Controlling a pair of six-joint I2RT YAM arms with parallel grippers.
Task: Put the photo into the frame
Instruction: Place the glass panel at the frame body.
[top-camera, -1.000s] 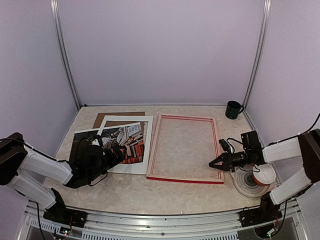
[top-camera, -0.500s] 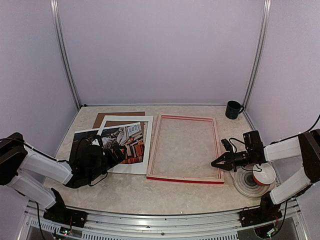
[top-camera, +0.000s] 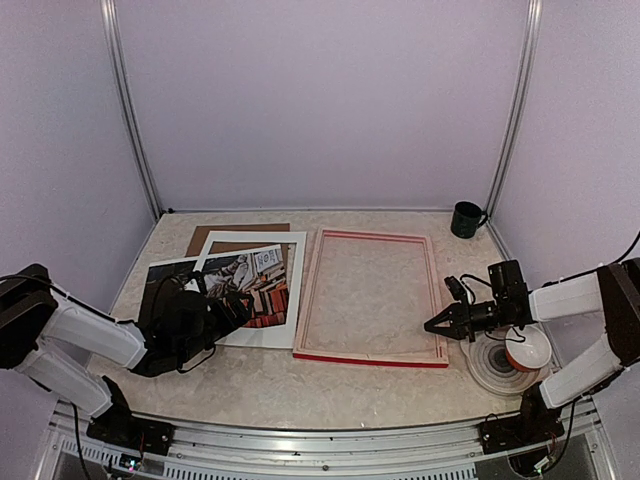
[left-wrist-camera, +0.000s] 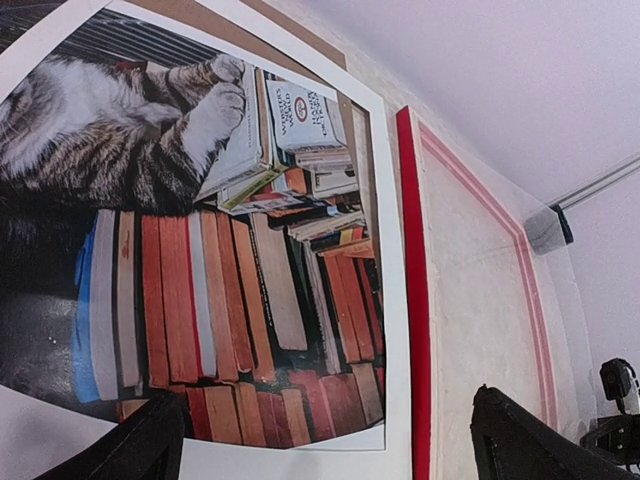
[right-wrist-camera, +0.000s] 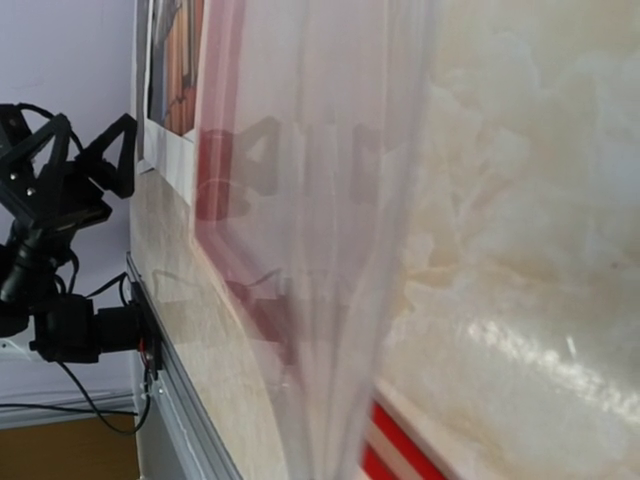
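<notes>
bare tabletop (top-camera: 330, 390) is running along the near side of the frame (top-camera: 370, 297), and more is showing beyond its far rail, so room is lying open on both those sides. the frame is lying flat with red edges showing, its left rail sitting just beside a white mat (top-camera: 252, 240), only a thin strip of table between them. the photo (top-camera: 255, 285) is lying left of the frame under that mat, cat and books showing through the window and one white-edged corner sticking out on the side away from the frame. a brown board (top-camera: 235, 230) is peeking out behind the mat, left of the frame's far corner. a dark mug (top-camera: 465, 218) is standing off the frame's far right corner, and a round white stack (top-camera: 505, 365) is sitting off its near right corner.

the left gripper (top-camera: 232, 305) is hanging left of the frame, its fingers (left-wrist-camera: 135, 450) spread wide and grasping nothing. in the left wrist view the photo's books, the mat's border and the frame's left rail are all lying in the gap between them. the right gripper (top-camera: 432, 327) is reaching to the frame's right rail close to the near corner, fingers clenched tight. whether anything thin is being pinched i cannot tell.
</notes>
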